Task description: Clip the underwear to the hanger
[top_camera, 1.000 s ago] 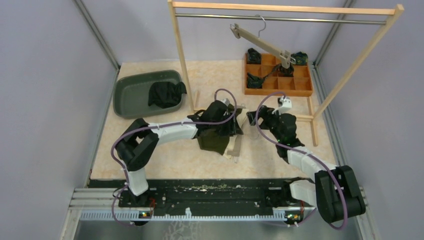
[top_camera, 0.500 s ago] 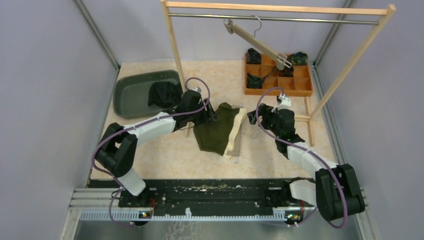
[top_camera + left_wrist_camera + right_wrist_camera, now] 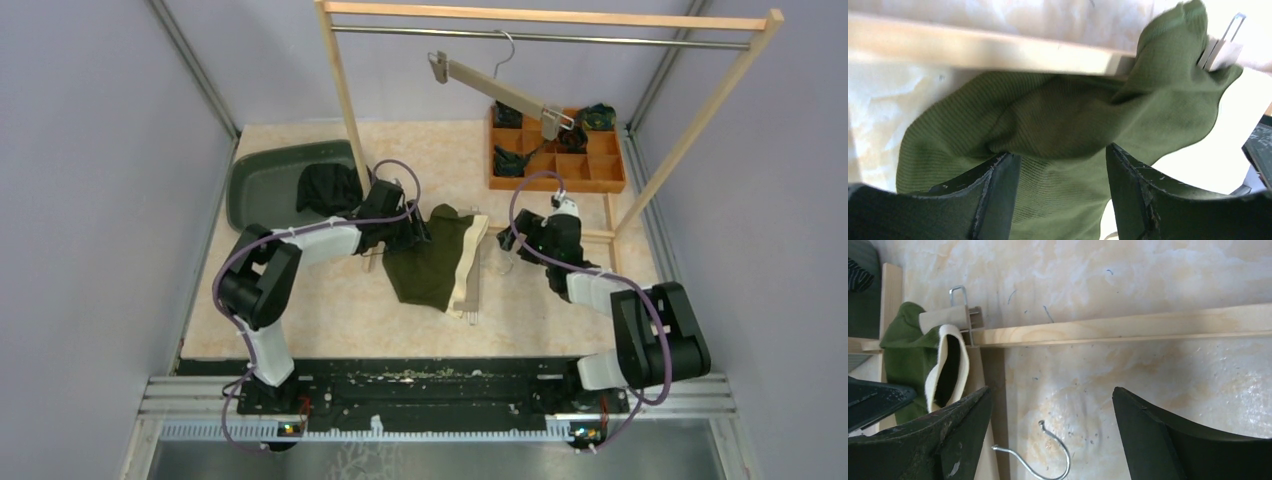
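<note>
The olive-green underwear [image 3: 428, 268] lies on the table beside a light wooden hanger [image 3: 472, 300]. The hanger's wire hook [image 3: 1053, 455] points to the right. My left gripper [image 3: 420, 238] sits at the cloth's upper left edge. In the left wrist view its jaws stand apart, open [image 3: 1059, 160], with the ribbed cloth [image 3: 1063, 115] lying past them and not pinched. One corner of the cloth rests by the hanger's metal clip [image 3: 1220, 42]; I cannot tell if it is pinched there. My right gripper [image 3: 505, 243] is open [image 3: 1052, 395] over the hook, holding nothing.
A wooden rack [image 3: 345, 110] straddles the table, its base bar [image 3: 1128, 327] crossing just beyond both grippers. A second hanger [image 3: 495, 88] hangs tilted from the rail. A grey-green tub [image 3: 262, 185] with a dark garment [image 3: 325, 187] stands back left, an orange compartment tray [image 3: 600, 175] back right.
My left arm has drawn back to the left, uncovering the underwear. The rack has shifted left and the hanging hanger has swung. The right gripper has edged towards the hook.
</note>
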Tool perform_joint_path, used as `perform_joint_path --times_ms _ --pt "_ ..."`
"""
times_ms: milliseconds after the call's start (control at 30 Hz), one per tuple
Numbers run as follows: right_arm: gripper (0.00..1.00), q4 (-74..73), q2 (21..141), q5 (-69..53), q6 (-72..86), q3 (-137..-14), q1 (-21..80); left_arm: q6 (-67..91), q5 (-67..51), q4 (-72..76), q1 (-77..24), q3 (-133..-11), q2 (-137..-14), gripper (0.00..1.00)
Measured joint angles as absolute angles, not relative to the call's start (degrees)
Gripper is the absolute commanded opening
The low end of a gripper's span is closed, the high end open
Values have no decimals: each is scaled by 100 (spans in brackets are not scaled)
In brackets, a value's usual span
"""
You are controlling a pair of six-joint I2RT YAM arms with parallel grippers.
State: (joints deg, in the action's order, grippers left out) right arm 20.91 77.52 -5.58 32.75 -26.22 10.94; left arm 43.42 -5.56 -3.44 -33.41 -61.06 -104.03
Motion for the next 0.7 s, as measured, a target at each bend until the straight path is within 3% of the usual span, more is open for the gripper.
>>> perform_joint_path --times_ms 700 --pt "89 3404 9441 -1157 3409 -3288 -51 4018 -1017 -150 -3089 -8322 -12162 68"
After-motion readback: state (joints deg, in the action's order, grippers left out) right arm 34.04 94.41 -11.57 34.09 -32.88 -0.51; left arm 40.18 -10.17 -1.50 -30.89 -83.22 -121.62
